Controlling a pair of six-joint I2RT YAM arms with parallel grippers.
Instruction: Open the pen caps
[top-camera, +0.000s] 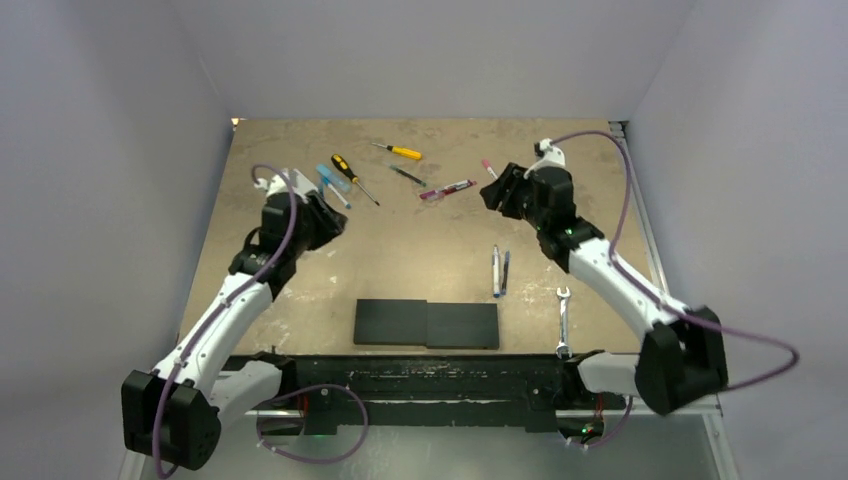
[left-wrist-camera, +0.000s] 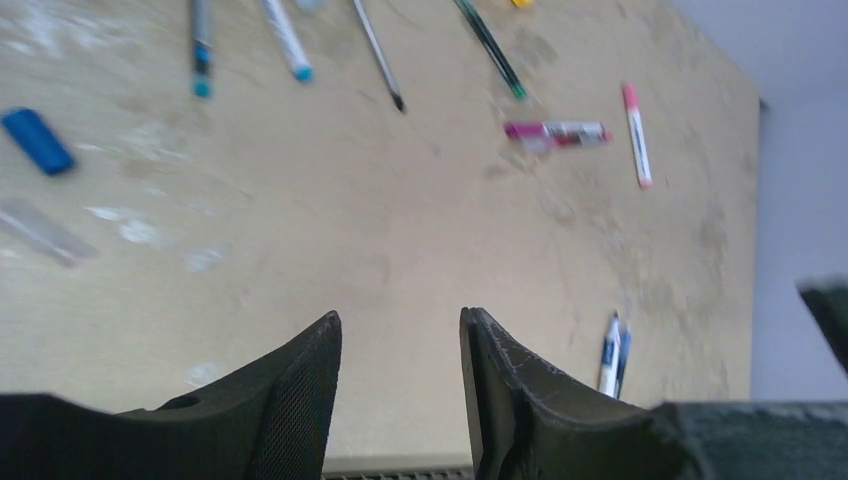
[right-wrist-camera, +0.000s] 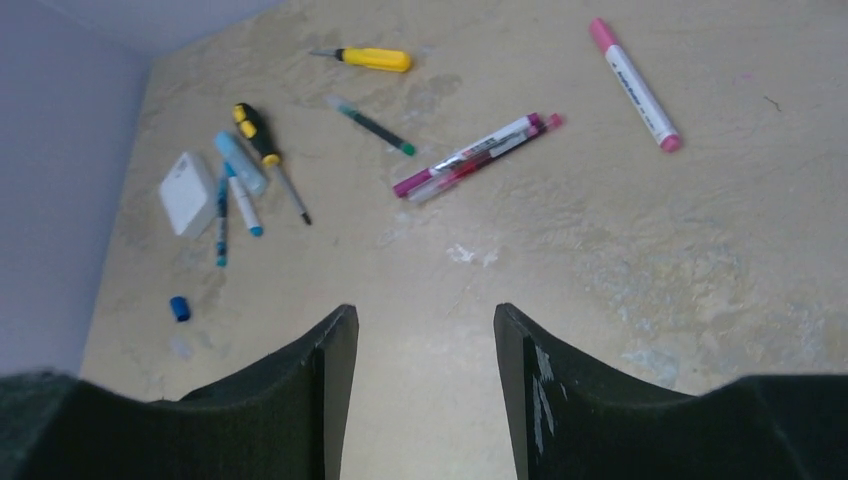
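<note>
Left gripper (left-wrist-camera: 400, 395) and right gripper (right-wrist-camera: 425, 390) hang parted, empty. Pink pen (right-wrist-camera: 633, 84) lies ahead of my right: light, slick, likely to roll; I'd pinch it mid-length, pull the cap (right-wrist-camera: 602, 32).

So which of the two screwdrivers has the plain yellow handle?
The far screwdriver, lying alone; the near screwdriver has black on its handle and lies beside the blue pens.

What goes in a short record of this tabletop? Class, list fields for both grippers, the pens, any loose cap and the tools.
left gripper: open, empty
right gripper: open, empty
pink marker: lies alone, far side
magenta pens: two, side by side
loose blue cap: off any pen, left side
yellow-handled screwdriver: far side
wrench: near right arm's base
</note>
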